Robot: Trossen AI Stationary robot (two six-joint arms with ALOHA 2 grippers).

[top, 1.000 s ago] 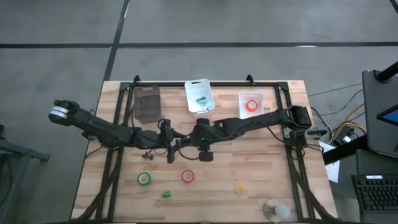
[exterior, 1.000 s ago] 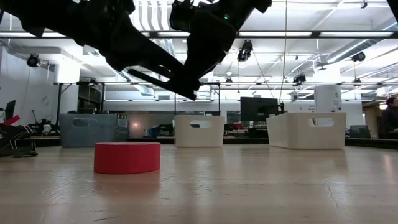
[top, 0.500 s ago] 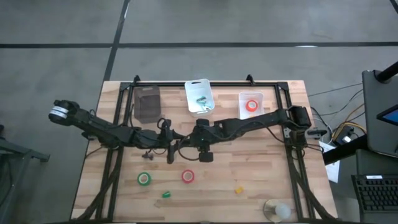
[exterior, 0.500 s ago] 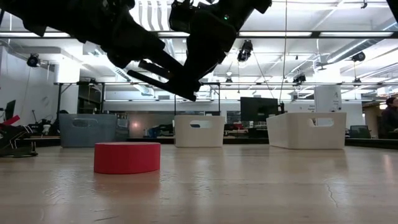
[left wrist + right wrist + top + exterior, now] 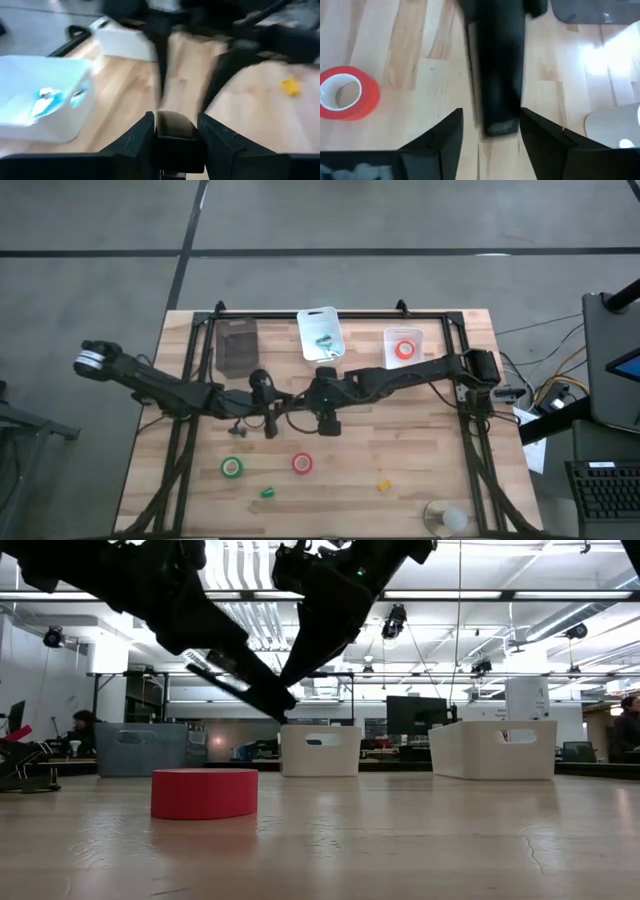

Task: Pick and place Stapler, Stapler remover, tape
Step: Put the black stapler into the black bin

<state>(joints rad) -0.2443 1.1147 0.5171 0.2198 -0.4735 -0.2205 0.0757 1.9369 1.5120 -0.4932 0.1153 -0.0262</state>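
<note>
A black stapler [image 5: 497, 65] hangs in the air over the table's middle, a long dark bar in the low view [image 5: 240, 685]. My left gripper [image 5: 268, 415] is shut on it. My right gripper [image 5: 322, 418] faces it from the table's right and is open. Its fingers stand on either side of the stapler's free end [image 5: 499, 127]; whether they touch it, I cannot tell. A green tape roll [image 5: 231, 468], a red tape roll [image 5: 302, 464] and a small yellow piece [image 5: 384, 483] lie flat on the near half of the table. My left gripper pinches the stapler between its two fingers at one end [image 5: 172, 131], coming level from the table's left and lying along it. The stapler is lifted clear of the table and sticks out toward the right arm, sloping slightly downward.
Along the far edge stand a dark bin [image 5: 238, 345], a white bin [image 5: 320, 332] with a teal item inside, and a white bin [image 5: 404, 340] holding a red tape roll. A small green piece [image 5: 267, 492] and a clear round thing [image 5: 445, 517] lie near the near edge.
My left gripper has drawn back a little toward the table's left, carrying the stapler with it. In the low view the stapler's free end has slid left and lower along the right gripper's fingers.
</note>
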